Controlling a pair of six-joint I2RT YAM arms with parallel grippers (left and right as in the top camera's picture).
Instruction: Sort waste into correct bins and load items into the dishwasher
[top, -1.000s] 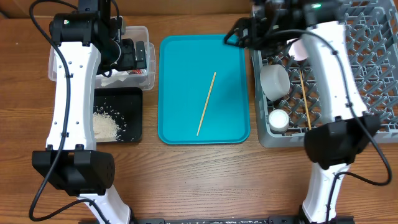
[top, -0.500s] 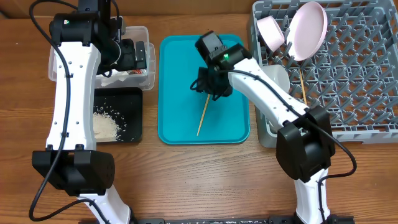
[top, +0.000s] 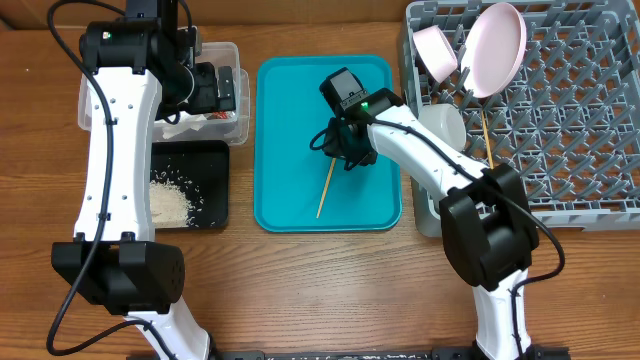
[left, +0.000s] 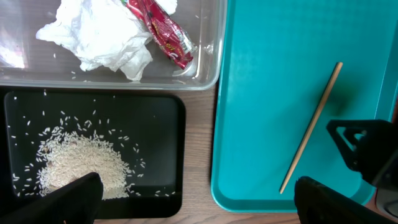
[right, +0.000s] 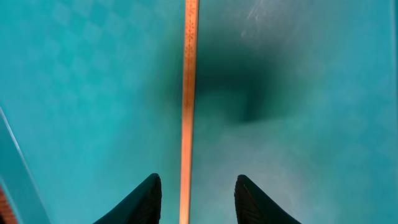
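One wooden chopstick (top: 323, 195) lies slanted on the teal serving tray (top: 290, 110). My right gripper (top: 340, 152) is open low over it. In the right wrist view the chopstick (right: 186, 112) runs between the spread fingers (right: 194, 200), nearer the left one. My left gripper (top: 205, 88) hangs open and empty over the clear tub (top: 228, 52); its fingers (left: 199, 202) are wide apart. The tub holds the white napkin (left: 99, 37) and the red wrapper (left: 163, 31). Rice (left: 78, 165) lies in the black tray (left: 168, 112).
The grey dish rack (top: 580, 130) at the right holds the pink plate (top: 497, 48), a pale bowl (top: 435, 50), another bowl (top: 447, 122) and a second chopstick (top: 487, 140). My right arm crosses the rack's front left corner.
My right arm swung from the dish rack to the teal tray and came down with its open fingers astride the chopstick. The left arm has not moved.
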